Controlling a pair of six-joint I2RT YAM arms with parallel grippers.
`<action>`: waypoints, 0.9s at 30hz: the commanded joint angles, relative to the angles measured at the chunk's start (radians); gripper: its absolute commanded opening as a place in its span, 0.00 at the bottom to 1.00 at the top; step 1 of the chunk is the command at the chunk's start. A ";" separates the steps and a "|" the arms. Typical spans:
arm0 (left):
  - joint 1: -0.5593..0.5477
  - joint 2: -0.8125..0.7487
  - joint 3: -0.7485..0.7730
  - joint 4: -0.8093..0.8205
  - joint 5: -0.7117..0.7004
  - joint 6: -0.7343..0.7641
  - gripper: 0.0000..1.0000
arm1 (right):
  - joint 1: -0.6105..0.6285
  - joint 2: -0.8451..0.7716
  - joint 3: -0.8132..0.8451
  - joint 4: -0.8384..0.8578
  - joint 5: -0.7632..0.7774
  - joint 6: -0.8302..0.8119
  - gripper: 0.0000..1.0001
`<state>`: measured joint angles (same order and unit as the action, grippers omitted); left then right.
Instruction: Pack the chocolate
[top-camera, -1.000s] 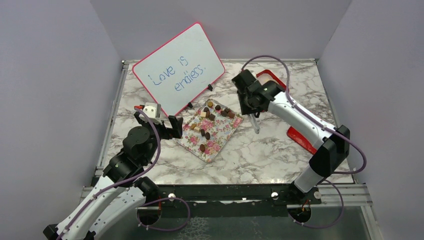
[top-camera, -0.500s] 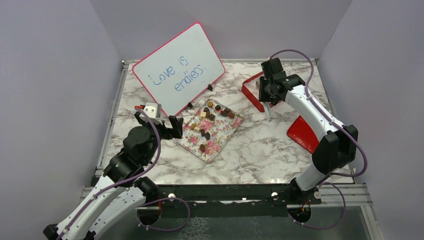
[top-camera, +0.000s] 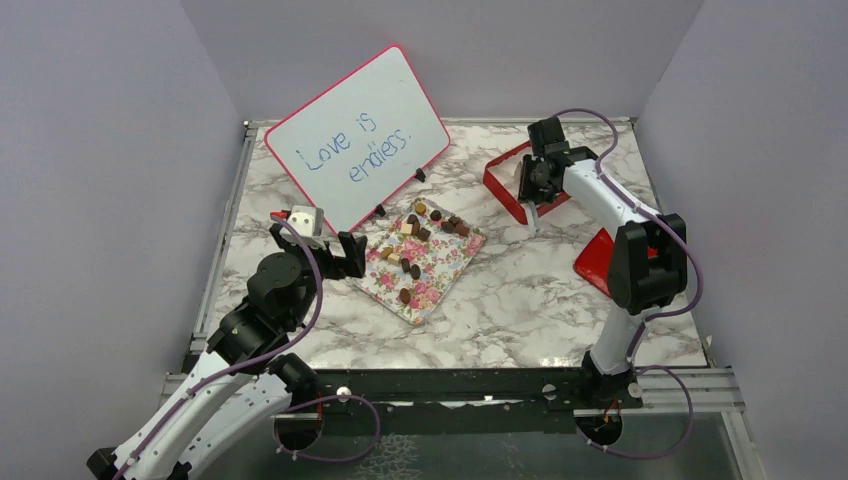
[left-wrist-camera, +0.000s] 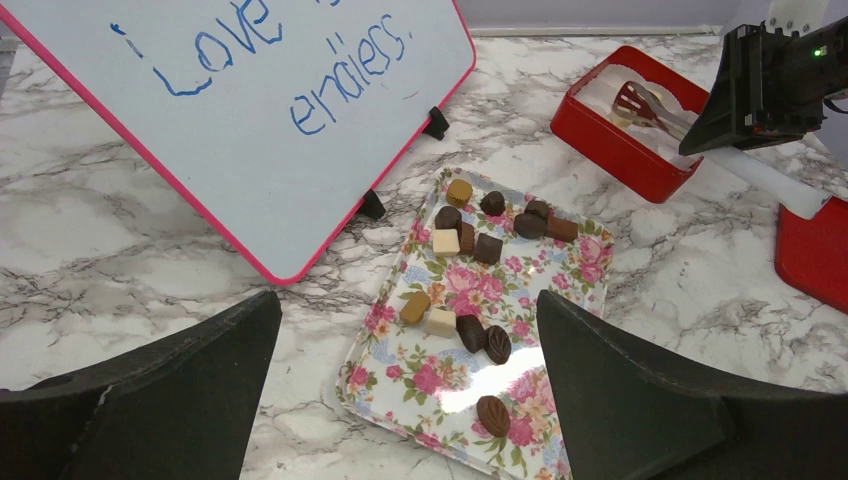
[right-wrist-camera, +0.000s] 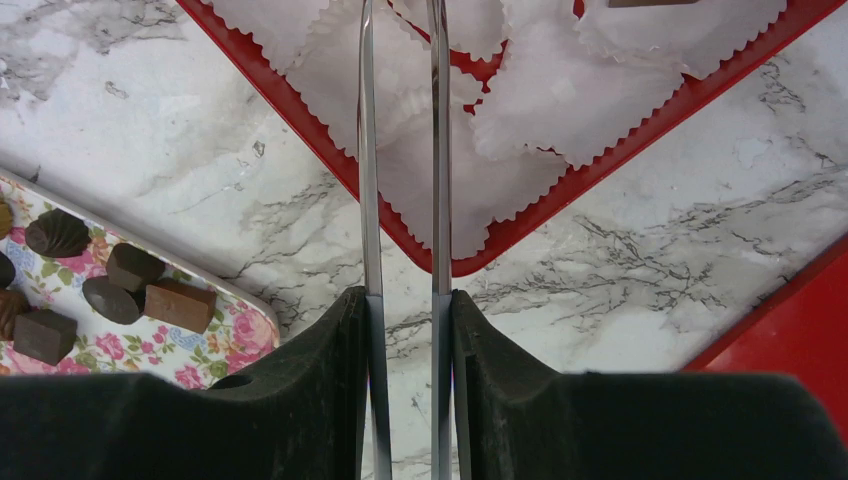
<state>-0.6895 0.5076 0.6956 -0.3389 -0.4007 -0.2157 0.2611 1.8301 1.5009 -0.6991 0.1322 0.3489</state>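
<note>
The chocolate (top-camera: 420, 232) (left-wrist-camera: 470, 240) (right-wrist-camera: 150, 285), several dark, mid-brown and cream pieces, lies on a floral tray (top-camera: 440, 275) (left-wrist-camera: 400, 390). My right gripper (top-camera: 537, 183) (right-wrist-camera: 405, 300) is shut on metal tongs (top-camera: 531, 212) (right-wrist-camera: 438, 150) (left-wrist-camera: 640, 100). The tongs reach over the near corner of the red box (top-camera: 500, 185) (left-wrist-camera: 610, 150) (right-wrist-camera: 560, 215), which is lined with white paper cups; their tips run off the top of the right wrist view. My left gripper (top-camera: 340, 252) (left-wrist-camera: 405, 300) is open and empty, just left of the tray's near end.
A pink-framed whiteboard (top-camera: 355, 140) (left-wrist-camera: 250, 100) reading "Love is endless" stands propped behind the tray. A red lid (top-camera: 598, 268) (left-wrist-camera: 815, 250) (right-wrist-camera: 790, 320) lies on the marble right of the box, beside my right arm. Grey walls enclose the table.
My right arm has swung the tongs from beside the tray's right edge back and right to the red box. The left arm has not moved.
</note>
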 joint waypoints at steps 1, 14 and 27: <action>-0.001 -0.010 -0.005 0.016 0.018 0.009 0.99 | -0.007 0.017 0.047 0.067 -0.029 0.017 0.28; -0.001 -0.001 -0.006 0.019 0.020 0.009 0.99 | -0.020 0.010 0.087 0.073 -0.012 0.025 0.28; -0.001 0.004 -0.007 0.019 0.017 0.009 0.99 | -0.035 0.069 0.107 0.094 -0.044 0.040 0.31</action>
<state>-0.6895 0.5079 0.6949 -0.3386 -0.4007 -0.2153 0.2367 1.8736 1.5681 -0.6437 0.1158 0.3737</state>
